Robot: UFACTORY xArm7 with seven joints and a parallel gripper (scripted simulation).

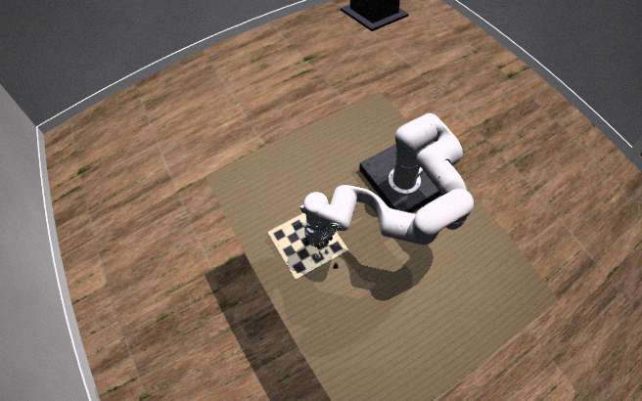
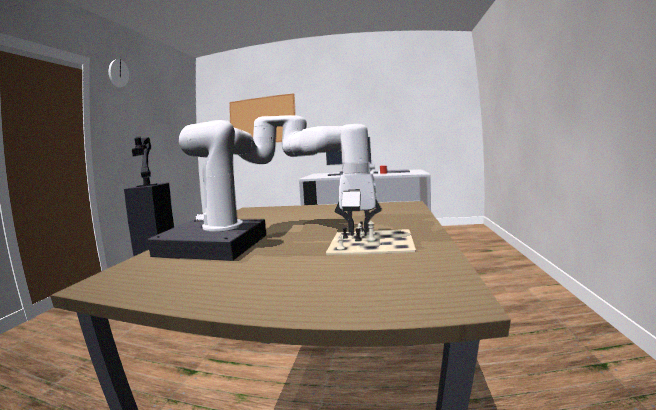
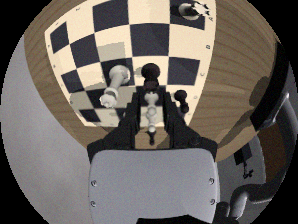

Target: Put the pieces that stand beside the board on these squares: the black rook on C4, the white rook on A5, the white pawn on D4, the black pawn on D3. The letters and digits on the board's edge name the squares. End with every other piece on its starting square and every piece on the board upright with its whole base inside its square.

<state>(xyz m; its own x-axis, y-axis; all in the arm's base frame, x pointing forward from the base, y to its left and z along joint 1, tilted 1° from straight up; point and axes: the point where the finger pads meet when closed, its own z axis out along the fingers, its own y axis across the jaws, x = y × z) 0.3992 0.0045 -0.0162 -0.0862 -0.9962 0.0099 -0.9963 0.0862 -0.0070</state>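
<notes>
The white pawn [image 3: 151, 102] stands upright on D4 between the fingers of my gripper [image 3: 151, 100] [image 2: 359, 229]. The fingers are partly open, low over the board [image 1: 281, 253] [image 2: 370, 252] [image 3: 149, 11]. The black rook [image 3: 150, 72] [image 2: 358, 234] stands on C4, just beyond the fingertips in the wrist view. The white rook [image 3: 192, 10] [image 2: 341, 244] stands on A5. The black pawn [image 3: 152, 138] [image 1: 336, 266] stands on the table beside the board's E edge. D3 is partly hidden by a finger in the wrist view.
A tall white piece [image 3: 119, 76] [image 2: 371, 232] stands on C3, close to the left finger. A small black piece [image 3: 181, 95] [image 2: 345, 233] stands on D5, close to the right finger. Another small white piece [image 3: 151, 128] shows past the white pawn, near the E edge.
</notes>
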